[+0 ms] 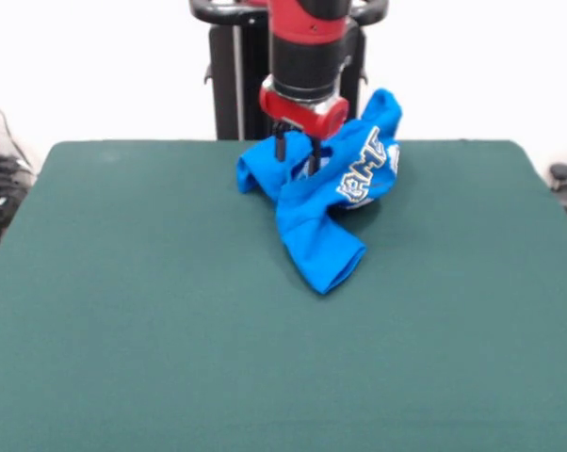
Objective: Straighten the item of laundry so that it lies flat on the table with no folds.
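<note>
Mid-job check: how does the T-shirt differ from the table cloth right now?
The T-shirt is bright blue with white block lettering; the table cloth is plain dark green. The T-shirt is bunched and folded, under the open end effector; the cloth lies flat. The T-shirt is far smaller. Both are soft fabric.

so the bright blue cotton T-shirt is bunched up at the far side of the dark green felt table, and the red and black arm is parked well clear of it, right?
Not quite. The bright blue cotton T-shirt is bunched at the far side of the dark green felt table, but the red and black arm is not clear of it: the front view shows its gripper right over the crumpled cloth.
</note>
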`<state>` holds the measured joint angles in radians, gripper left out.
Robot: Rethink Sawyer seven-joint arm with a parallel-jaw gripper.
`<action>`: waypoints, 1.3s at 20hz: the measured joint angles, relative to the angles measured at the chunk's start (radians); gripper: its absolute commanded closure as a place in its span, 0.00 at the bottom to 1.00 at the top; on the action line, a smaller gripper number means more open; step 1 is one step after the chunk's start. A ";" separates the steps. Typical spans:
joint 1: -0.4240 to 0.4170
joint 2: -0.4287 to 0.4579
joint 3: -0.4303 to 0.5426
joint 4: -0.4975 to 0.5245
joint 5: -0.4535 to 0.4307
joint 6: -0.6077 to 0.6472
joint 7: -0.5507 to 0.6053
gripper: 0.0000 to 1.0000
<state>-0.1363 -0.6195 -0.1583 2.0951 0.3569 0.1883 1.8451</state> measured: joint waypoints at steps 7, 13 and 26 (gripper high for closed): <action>-0.003 -0.018 0.000 0.005 0.000 0.004 0.000 0.00; -0.009 0.000 0.000 0.006 0.000 0.003 0.000 0.00; -0.029 0.132 0.001 0.006 0.001 -0.106 0.000 0.00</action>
<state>-0.1657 -0.4871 -0.1568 2.1012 0.3579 0.0819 1.8451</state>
